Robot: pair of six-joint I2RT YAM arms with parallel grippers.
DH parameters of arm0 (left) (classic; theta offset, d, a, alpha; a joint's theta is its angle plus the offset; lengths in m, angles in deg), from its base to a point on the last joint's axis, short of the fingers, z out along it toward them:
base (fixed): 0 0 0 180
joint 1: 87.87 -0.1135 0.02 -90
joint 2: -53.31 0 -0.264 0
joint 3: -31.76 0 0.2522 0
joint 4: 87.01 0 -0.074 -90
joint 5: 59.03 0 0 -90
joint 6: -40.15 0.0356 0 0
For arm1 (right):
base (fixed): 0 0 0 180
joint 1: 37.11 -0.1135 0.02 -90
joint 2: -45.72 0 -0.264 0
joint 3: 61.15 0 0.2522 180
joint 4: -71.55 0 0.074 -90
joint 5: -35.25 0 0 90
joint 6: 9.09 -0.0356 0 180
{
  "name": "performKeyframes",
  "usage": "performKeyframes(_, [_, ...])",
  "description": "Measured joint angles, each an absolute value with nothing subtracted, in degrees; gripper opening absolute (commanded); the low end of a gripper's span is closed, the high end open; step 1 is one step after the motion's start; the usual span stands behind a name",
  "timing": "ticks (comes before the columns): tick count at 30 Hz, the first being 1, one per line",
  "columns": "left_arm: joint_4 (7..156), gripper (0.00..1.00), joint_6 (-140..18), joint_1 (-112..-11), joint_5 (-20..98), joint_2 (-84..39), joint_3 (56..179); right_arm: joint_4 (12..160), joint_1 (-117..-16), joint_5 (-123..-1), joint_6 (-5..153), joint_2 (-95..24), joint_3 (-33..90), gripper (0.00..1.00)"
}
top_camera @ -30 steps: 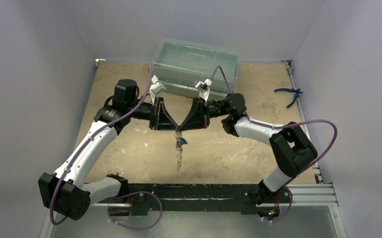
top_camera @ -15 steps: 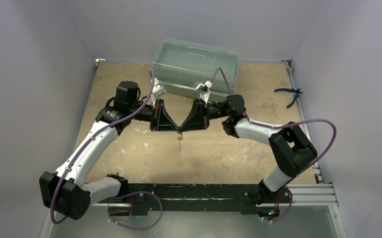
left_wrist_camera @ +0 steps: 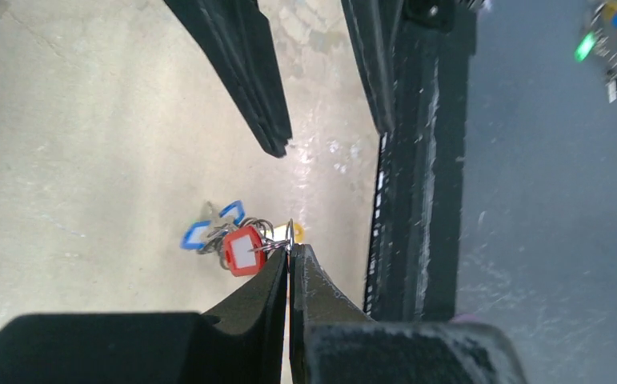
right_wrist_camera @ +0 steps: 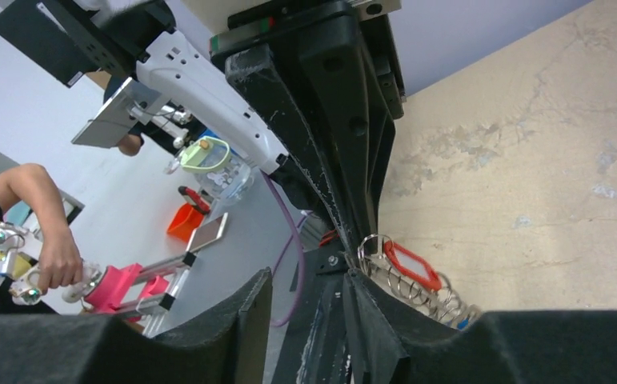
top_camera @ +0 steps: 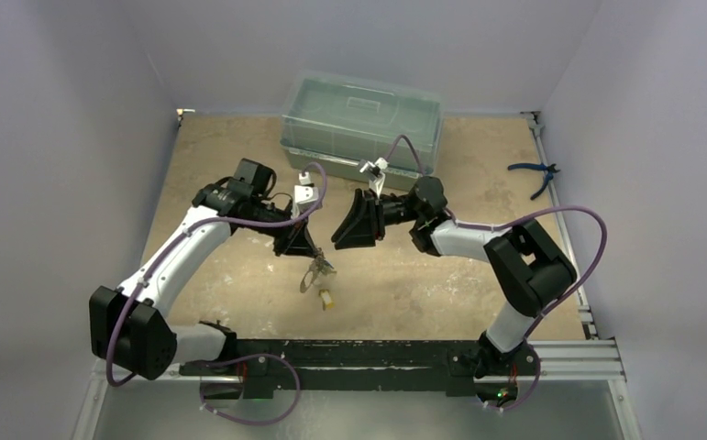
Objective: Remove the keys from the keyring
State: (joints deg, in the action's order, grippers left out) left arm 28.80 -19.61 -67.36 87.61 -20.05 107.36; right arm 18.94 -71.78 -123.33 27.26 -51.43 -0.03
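- Over the middle of the bench (top_camera: 478,284), the left claw (top_camera: 307,251) points more sideways than down. Its two fingers are pressed tight together on the thin wire of the keyring (left_wrist_camera: 287,233).
- The keys (top_camera: 317,275) hang in a bunch from the ring, right under that claw.
- In the left wrist view, a red tag (left_wrist_camera: 243,250) sits in the middle of the bunch. The blue tags (left_wrist_camera: 207,230) are just to its left.
- From above, a yellow tag (top_camera: 327,298) is the lowest bit of the bunch. I cannot tell if it touches the bench.
- The right claw (top_camera: 338,240) is near the left claw, on its right side. It does not touch the left claw or the keys.
- The right claw's fingers stand partly apart, and there is nothing between them.
- In the right wrist view, the gap between those fingers looks toward the tip of the left claw, with the ring and the red tag hanging there.
- A clear plastic box (top_camera: 360,119) with a lid sits at the back of the bench.
- Blue pliers (top_camera: 535,174) lie at the far right edge, well apart from the keys.
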Motion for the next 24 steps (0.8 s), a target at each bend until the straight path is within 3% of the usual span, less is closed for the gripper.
performKeyframes(6, [19.68, 0.0, -5.73, -65.37, 81.78, -21.49, 111.5, 25.17, -70.28, -123.13, 31.94, -50.55, -0.1, 0.59])
performKeyframes(16, [11.35, 0.0, 16.0, -58.03, 70.5, -21.34, 115.17, 47.05, -69.97, -118.78, 49.75, -48.08, 3.29, 0.66])
performKeyframes(20, [10.3, 0.0, 21.81, -56.96, 69.06, -20.86, 115.17, 46.81, -70.82, -120.57, 51.96, -48.54, 3.7, 0.71])
performKeyframes(24, [9.65, 0.0, 27.56, -56.04, 67.92, -19.61, 114.99, 35.23, -72.11, -123.52, 46.04, -52.72, 4.03, 0.79])
